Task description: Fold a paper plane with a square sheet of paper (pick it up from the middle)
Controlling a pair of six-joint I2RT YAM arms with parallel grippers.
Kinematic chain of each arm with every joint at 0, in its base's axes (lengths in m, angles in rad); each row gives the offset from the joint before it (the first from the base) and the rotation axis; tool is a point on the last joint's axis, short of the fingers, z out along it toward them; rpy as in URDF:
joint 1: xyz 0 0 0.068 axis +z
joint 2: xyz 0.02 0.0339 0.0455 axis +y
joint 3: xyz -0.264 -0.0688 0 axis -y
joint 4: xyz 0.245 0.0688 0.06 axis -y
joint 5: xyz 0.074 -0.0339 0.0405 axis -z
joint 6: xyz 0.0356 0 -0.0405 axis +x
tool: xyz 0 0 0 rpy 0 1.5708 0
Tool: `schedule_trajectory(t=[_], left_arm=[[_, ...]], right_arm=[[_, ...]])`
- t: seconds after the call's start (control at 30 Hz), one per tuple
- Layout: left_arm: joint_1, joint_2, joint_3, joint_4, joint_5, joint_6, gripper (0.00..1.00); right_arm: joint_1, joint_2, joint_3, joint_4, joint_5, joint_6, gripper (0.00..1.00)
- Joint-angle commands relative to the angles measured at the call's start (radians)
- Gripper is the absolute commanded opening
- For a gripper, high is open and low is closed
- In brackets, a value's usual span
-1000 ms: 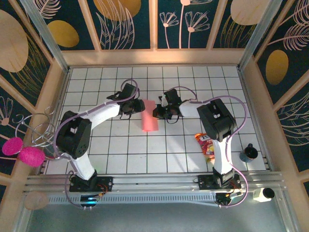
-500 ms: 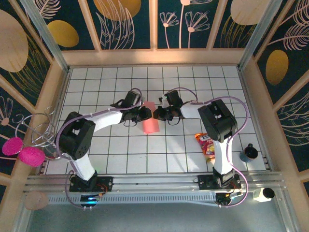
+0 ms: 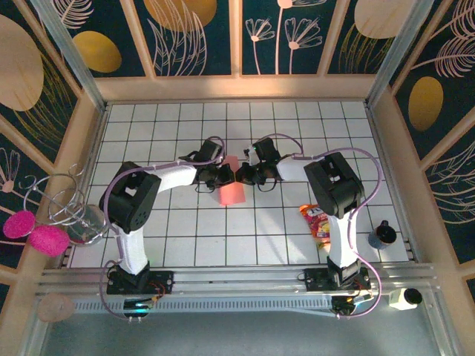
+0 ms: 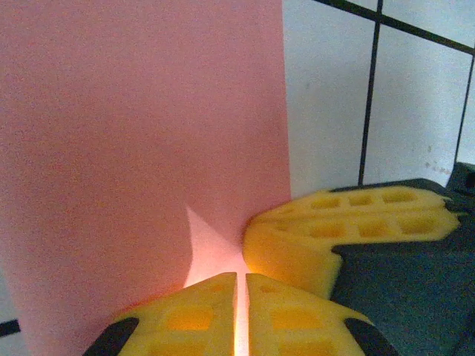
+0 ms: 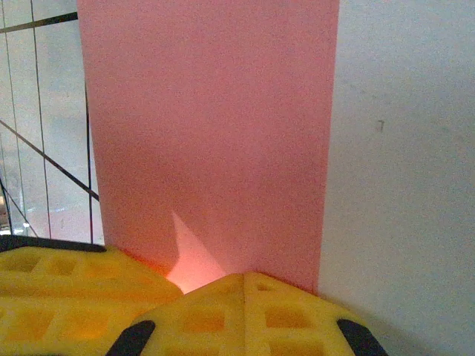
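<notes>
Meeting over the middle of the tiled table (image 3: 185,222), the left gripper (image 3: 220,175) and right gripper (image 3: 242,176) stand tip to tip at the middle of the square sheet of paper (image 3: 231,194). The sheet lies folded into a salmon-pink strip that runs out in front of and behind both sets of jaws. Seen from the left wrist, the yellow pads (image 4: 185,319) are pressed together with only a thin glowing slit between them. The paper's middle lies there and catches a small triangle of light just ahead. The right gripper's pads (image 5: 289,319) are likewise closed at the paper's middle, just beside the other gripper's pad. A red and yellow snack packet (image 3: 317,222) lies well to the right of the right jaws, apart from the paper.
</notes>
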Motion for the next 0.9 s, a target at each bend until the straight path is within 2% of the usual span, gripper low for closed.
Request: schedule_trajectory(t=[0.0, 0.4, 0.63, 0.87], left_arm=[[0.0, 0.028, 0.028, -0.044, -0.026, 0.003, 0.1], [0.002, 0.064, 0.031, -0.055, -0.063, 0.016, 0.09], [0.03, 0.035, -0.06, -0.019, -0.007, 0.043, 0.1], [0.095, -0.026, -0.169, 0.007, 0.059, 0.129, 0.1]], right_arm=[[0.008, 0.083, -0.045, -0.217, 0.08, -0.004, 0.0], [0.008, 0.098, -0.048, -0.236, 0.103, -0.017, 0.0], [0.004, 0.121, -0.065, -0.274, 0.138, -0.036, 0.0], [-0.005, 0.136, -0.102, -0.288, 0.156, -0.042, 0.0]])
